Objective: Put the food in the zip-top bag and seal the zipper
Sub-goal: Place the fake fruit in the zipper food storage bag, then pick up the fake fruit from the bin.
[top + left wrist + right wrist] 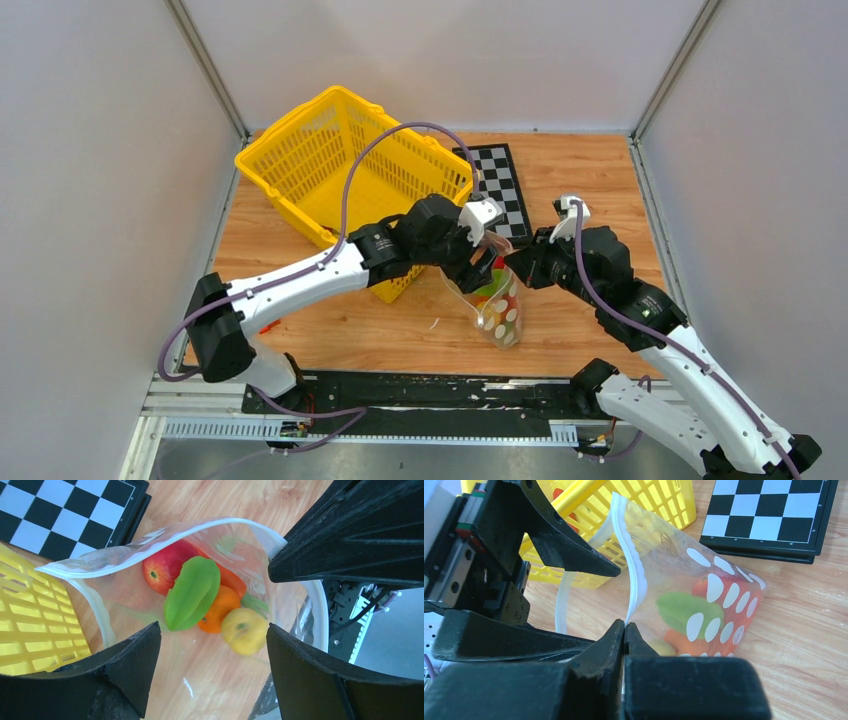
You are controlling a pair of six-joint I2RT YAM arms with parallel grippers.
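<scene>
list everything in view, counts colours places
zip-top bag: 1, clear with white dots, mid-table, mouth open
apple: 1, red, in bag
star fruit: 1, green, in bag
orange: 1, orange, in bag
lemon: 1, yellow, in bag
basket: 1, yellow mesh, far left of table
checkerboard: 1, black and white, behind bag
table: 1, wood
left arm: 1, white and black, jaws open at bag mouth
right arm: 1, white and black, jaws shut on bag rim
</scene>
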